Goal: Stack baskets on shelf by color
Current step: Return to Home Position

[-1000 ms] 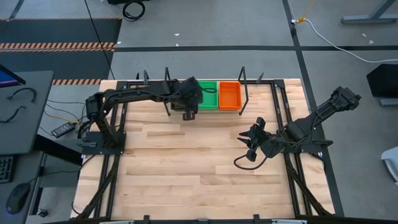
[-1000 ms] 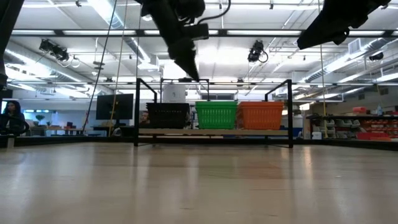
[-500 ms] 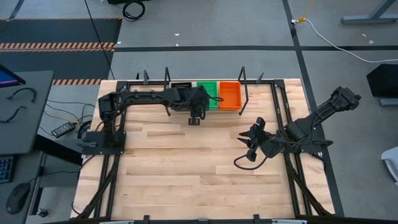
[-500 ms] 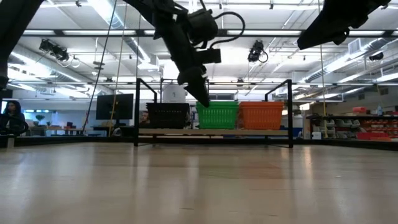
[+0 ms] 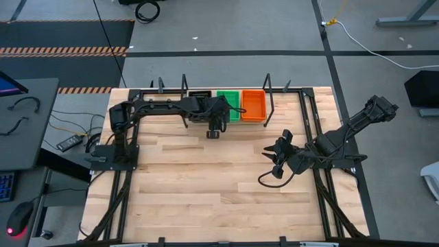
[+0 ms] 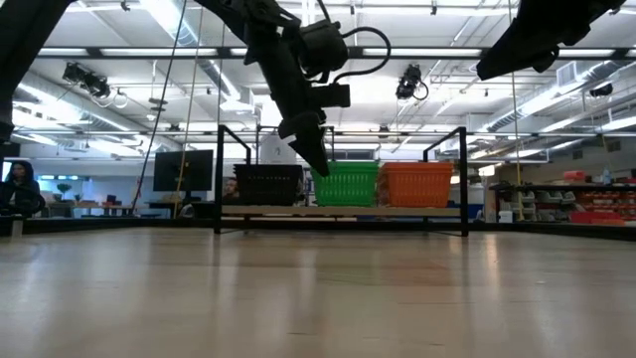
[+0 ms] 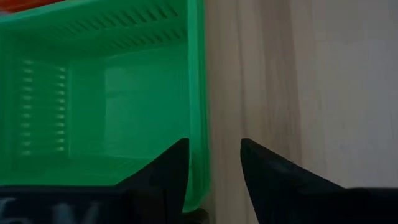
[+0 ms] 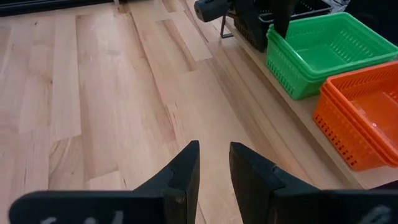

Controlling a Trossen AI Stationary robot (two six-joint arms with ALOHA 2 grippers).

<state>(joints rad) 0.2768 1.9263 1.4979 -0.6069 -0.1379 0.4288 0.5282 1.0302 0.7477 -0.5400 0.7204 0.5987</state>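
Note:
On the shelf at the table's far edge stand black baskets, green baskets and orange baskets side by side, resting on its board. My left gripper is open, slanting down at the green stack's near left corner. One finger is inside the top green basket and one outside its near wall. My right gripper hangs open over the table's right middle, with nothing between its fingers. My left gripper stands astride the top green basket's near wall, at that wall's left end, one finger inside the hollow and one outside. The fingers slant down from the table's left. Whether either finger touches the wall I cannot tell. The basket sits level on its stack.
Thin black upright rods frame the shelf, with more at its back. Bare wooden tabletop stretches from the shelf to the near edge. A person sits in the room beyond the table's left.
My left gripper has come down from above the shelf and a little toward the table's right, onto the green stack's near left corner. Most of the drop came first, and it has since nearly stopped. The baskets have stayed put.

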